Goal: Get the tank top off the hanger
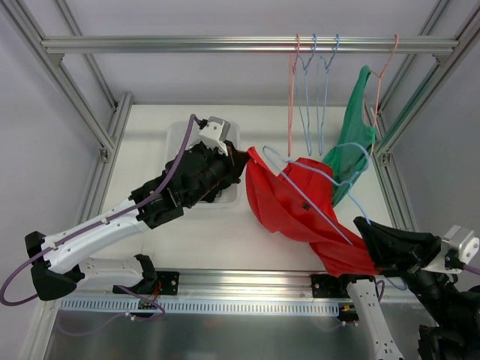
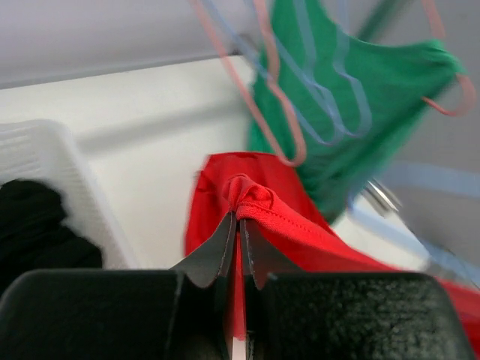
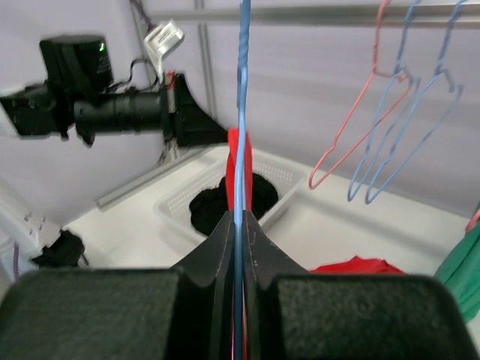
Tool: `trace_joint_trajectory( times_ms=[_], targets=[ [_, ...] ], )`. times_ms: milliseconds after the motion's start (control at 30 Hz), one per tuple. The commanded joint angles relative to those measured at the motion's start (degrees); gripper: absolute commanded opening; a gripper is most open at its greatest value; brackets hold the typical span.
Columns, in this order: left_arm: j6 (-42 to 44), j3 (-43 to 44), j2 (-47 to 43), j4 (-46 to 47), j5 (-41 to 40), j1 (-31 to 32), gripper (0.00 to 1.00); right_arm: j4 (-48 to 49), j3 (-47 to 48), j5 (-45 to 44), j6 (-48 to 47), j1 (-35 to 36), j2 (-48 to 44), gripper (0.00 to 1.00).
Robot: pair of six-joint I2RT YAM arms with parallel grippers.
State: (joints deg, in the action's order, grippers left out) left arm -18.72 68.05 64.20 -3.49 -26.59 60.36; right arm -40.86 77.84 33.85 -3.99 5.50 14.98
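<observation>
The red tank top [image 1: 289, 206] hangs stretched between my two grippers above the table, draped on a light blue hanger [image 1: 322, 174]. My left gripper [image 1: 241, 159] is shut on the tank top's upper left edge [image 2: 251, 196]. My right gripper [image 1: 364, 229] is shut on the blue hanger's wire [image 3: 241, 112] at the lower right, with red cloth [image 3: 238, 161] beside the wire. The hanger's hook lies near the green garment.
A white basket [image 1: 174, 139] holding black clothes [image 3: 225, 202] sits under my left arm. A green tank top [image 1: 352, 142] hangs on a pink hanger [image 1: 384, 67] from the top rail [image 1: 187, 43], beside empty pink and blue hangers [image 1: 309, 82].
</observation>
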Motion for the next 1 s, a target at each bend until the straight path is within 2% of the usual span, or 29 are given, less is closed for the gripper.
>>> trace_joint_trajectory(
  times_ms=[0,67,100,133,167,200,233,267,333,400,433,467,567,633,700,800,900,967],
  targets=[
    [1.05,-2.21,-3.99,7.16,20.18,-0.33,0.0,17.06,-2.51,-10.97,7.81,0.65,-2.58,0.0],
    [2.02,-6.24,-5.14,11.2,30.75,-0.33,0.0,29.1,-11.62,-16.17,13.01,0.57,-5.92,0.0],
    [2.37,-7.31,-4.79,14.44,43.51,-0.33,0.0,45.09,-15.49,-17.05,15.91,0.57,-6.8,0.0],
    [3.33,-7.93,-4.18,15.52,50.34,-0.33,0.0,52.82,-22.49,-18.54,20.99,0.48,-7.16,0.0],
    [3.34,-8.8,-2.52,16.48,55.19,0.19,0.0,60.47,-25.17,-19.51,23.21,0.39,-6.46,0.0],
    [2.9,-9.25,-1.46,17.97,58.63,0.46,0.0,72.29,-27.11,-21.78,25.24,0.04,-5.5,0.0],
    [2.47,-9.6,-0.41,18.25,63.98,0.72,0.0,77.72,-28.7,-22.41,29.0,-0.13,-2.45,0.0],
    [2.2,-10.3,1.69,18.6,66.03,0.99,0.0,88.74,-30.63,-22.68,30.69,-0.22,-0.41,0.0],
    [2.28,-10.92,3.99,19.22,69.9,2.3,0.0,96.73,-30.21,-22.25,32.72,-0.22,4.07,0.0],
    [2.11,-12.41,6.89,18.35,67.91,3.27,0.0,100.35,-26.01,-20.33,31.68,-0.22,9.43,0.0],
    [1.85,-13.9,7.77,17.64,60.59,3.36,0.0,99.67,-24.07,-19.61,30.11,-0.22,10.49,0.0],
    [1.24,-14.69,9.26,16.59,55.82,3.45,0.0,94.35,-20.05,-18.82,26.61,-0.22,11.72,0.0],
    [-0.96,-17.76,12.33,14.91,45.0,3.54,0.0,85.38,-16.94,-16.0,21.15,-0.22,12.0,0.0],
    [-1.93,-19.53,13.66,14.91,43.73,3.97,0.0,83.14,-17.71,-14.52,19.2,-0.4,11.21,0.0],
    [-0.98,-20.06,15.68,14.91,44.08,5.2,0.0,89.96,-24.1,-15.73,19.1,-0.31,9.8,0.0],
    [0.61,-20.5,18.14,14.39,41.29,9.15,0.0,100.0,-28.0,-16.88,23.47,-0.22,11.46,0.0],
    [-0.26,-21.03,19.47,13.16,33.91,12.67,0.0,103.78,-26.79,-18.98,29.89,-0.14,15.32,0.0],
    [-1.31,-21.29,20.26,11.41,28.64,14.69,0.0,104.84,-23.8,-19.95,30.36,-0.14,17.09,0.0]
  ],
)
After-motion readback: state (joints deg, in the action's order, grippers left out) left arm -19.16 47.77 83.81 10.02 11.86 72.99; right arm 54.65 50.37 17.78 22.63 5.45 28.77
